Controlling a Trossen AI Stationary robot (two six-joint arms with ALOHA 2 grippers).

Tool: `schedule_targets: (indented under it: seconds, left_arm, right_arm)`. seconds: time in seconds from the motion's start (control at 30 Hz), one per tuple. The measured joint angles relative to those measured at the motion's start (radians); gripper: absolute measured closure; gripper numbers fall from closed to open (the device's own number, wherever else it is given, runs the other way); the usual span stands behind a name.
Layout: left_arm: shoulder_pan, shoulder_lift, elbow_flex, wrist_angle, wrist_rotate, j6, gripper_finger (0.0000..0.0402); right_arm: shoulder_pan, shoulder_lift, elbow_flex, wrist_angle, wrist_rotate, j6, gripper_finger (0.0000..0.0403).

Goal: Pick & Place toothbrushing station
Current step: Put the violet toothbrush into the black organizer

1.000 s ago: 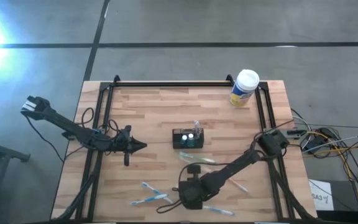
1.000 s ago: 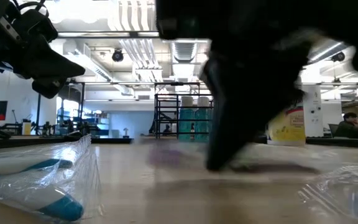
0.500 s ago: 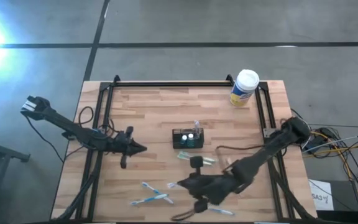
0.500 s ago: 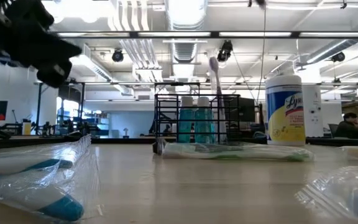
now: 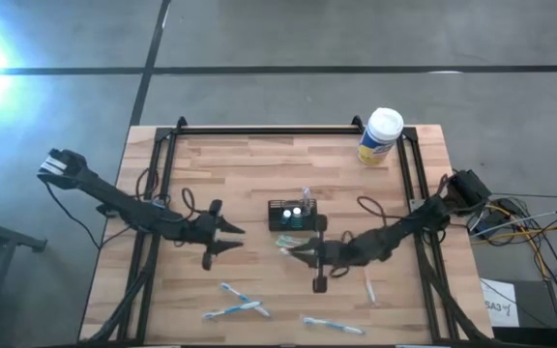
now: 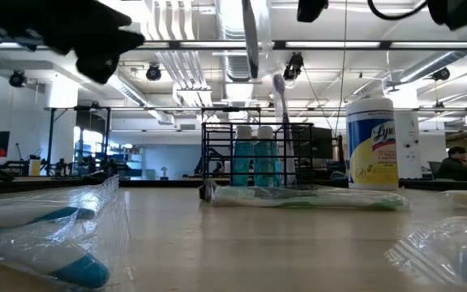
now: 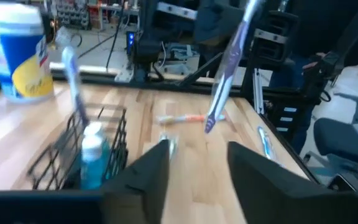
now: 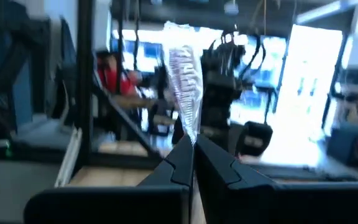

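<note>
Left hand hovers over table left of centre, fingers spread apart, nothing between them; bare wood around it. Just right of it, mid-table, sits toothbrushing station, a black wire box with bottles and one upright brush, well apart from every table edge. Right hand is just in front of the station, fingers pressed together on a wrapped toothbrush, which sticks up clear of the table in the left wrist view. Another wrapped toothbrush lies flat just in front of the station. More wrapped brushes lie near the front edge, loosely scattered; one lies right of centre. Yellow canister stands at the far right corner near the rail, well apart from the station. Back half of the table is open wood.
</note>
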Motion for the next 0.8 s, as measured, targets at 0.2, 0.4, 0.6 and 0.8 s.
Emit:
schedule_targets:
  seconds: [0.2,0.4,0.6,0.8]
  left_arm:
    - [0.002,0.107,0.18,-0.007,0.0,0.167,0.0168]
    - [0.045,0.178,0.354,-0.105,0.0,0.209,0.0155]
    - [0.069,0.239,0.392,-0.14,0.038,0.217,0.0158]
    - [0.097,0.28,0.403,-0.08,0.09,0.195,0.0158]
  right_arm:
    - [-0.06,-0.005,-0.014,0.058,-0.019,-0.082,0.0395]
    - [-0.091,-0.002,-0.013,0.047,-0.031,-0.104,0.0395]
    - [-0.091,-0.005,-0.014,0.048,-0.062,-0.153,0.0395]
    - [-0.096,-0.01,-0.014,0.053,-0.066,-0.165,0.0395]
